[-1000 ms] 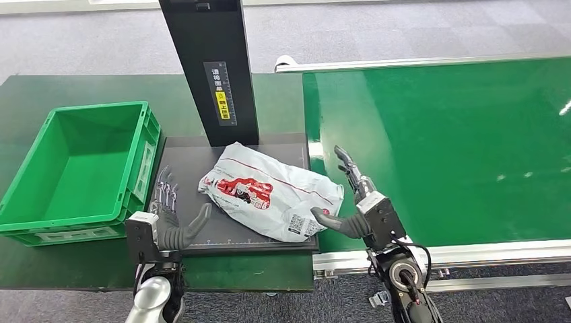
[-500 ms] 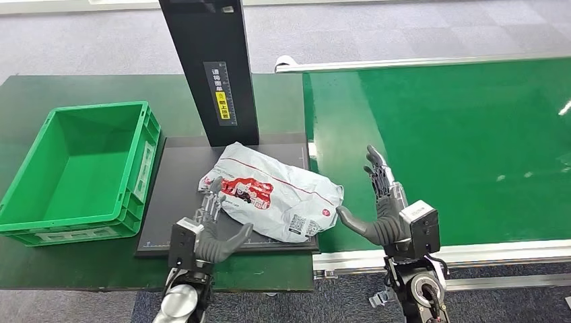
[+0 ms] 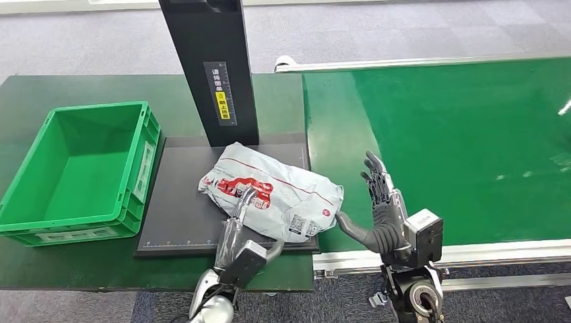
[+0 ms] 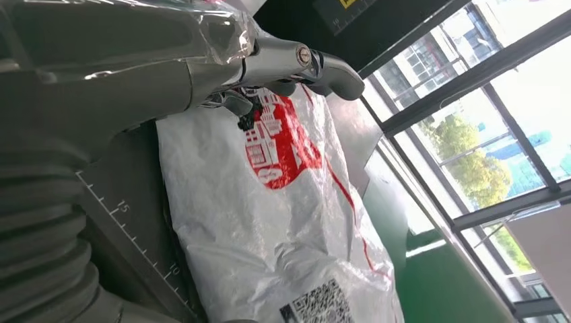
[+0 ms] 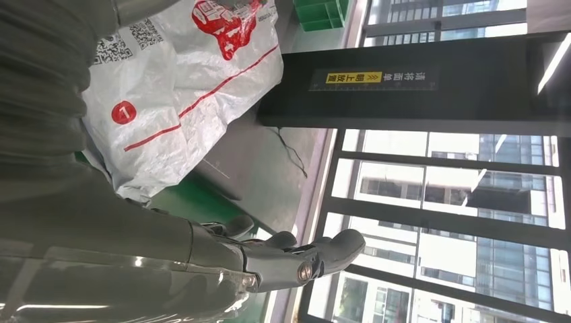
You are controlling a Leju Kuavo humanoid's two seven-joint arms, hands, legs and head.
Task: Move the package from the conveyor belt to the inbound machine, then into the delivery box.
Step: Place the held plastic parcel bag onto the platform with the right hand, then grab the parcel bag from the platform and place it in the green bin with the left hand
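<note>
The package (image 3: 273, 192), a white plastic mailer with a red print and QR labels, lies on the inbound machine's black scanning plate (image 3: 178, 202) below the black post (image 3: 212, 67). My left hand (image 3: 241, 219) is open at the package's near left side, fingers stretched over the red print (image 4: 279, 131). My right hand (image 3: 380, 212) is open at the package's right end, thumb close to the bag's edge, fingers raised. The right wrist view shows the package (image 5: 182, 87) beyond my right hand (image 5: 289, 259). The green delivery box (image 3: 77, 171) stands empty to the left.
The green conveyor belt (image 3: 458, 141) runs along the right with a metal rail (image 3: 471, 254) at its near edge. The dark green table (image 3: 67, 266) carries the box and plate.
My left hand has moved right from beside the box, across the plate's front, onto the package's left part. My right hand drew back slightly and turned upright beside the package's right end.
</note>
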